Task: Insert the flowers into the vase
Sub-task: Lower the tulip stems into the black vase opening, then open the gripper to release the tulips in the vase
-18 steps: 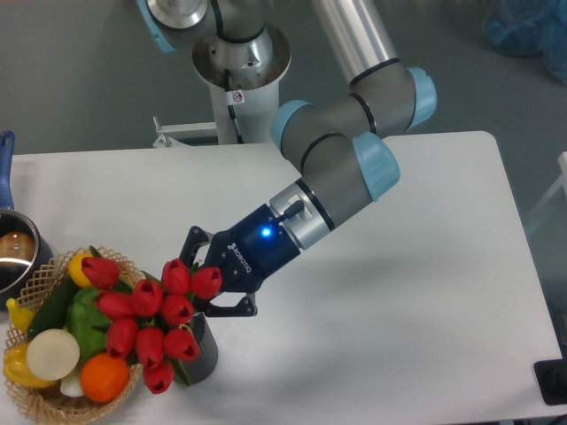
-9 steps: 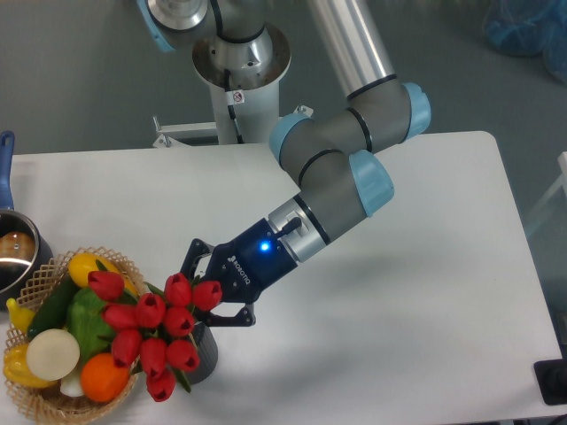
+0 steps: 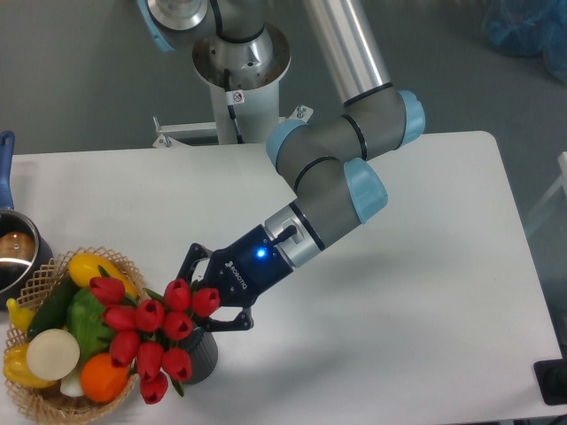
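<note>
At the near left of the desk (image 3: 425, 292), the flowers (image 3: 152, 332) hang over the vase (image 3: 198, 354), their buds spilling left toward the basket; to seat them well, I judge the stems should be brought upright and eased down inside the rim before letting go, so the small vase does not tip. Just left, the wicker basket (image 3: 31, 403) of fake fruit crowds that side, while the gripper (image 3: 205, 297), partly open, appears to clasp the bunch, and the pot (image 3: 13, 257) sits farther left.
</note>
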`<action>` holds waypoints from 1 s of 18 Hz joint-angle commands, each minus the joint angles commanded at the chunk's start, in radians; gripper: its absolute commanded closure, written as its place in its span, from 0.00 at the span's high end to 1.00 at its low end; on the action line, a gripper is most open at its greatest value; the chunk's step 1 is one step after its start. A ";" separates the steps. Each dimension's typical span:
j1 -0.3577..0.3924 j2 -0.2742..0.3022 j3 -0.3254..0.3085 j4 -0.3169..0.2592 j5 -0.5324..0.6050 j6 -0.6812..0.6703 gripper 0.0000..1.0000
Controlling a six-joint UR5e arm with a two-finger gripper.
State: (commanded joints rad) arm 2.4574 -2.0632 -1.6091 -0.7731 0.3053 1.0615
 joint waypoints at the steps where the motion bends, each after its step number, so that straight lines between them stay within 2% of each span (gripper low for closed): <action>1: 0.000 -0.002 -0.002 0.000 0.002 0.002 0.34; 3: 0.000 -0.003 -0.009 0.000 0.015 0.000 0.37; 7: 0.000 0.000 -0.028 0.000 0.021 0.000 0.55; 10: 0.000 0.003 -0.046 0.000 0.021 0.000 0.93; 11: 0.000 0.006 -0.055 0.000 0.021 -0.002 1.00; 18: 0.038 0.026 -0.092 0.000 0.046 0.002 1.00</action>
State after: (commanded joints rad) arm 2.4956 -2.0372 -1.7012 -0.7731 0.3513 1.0630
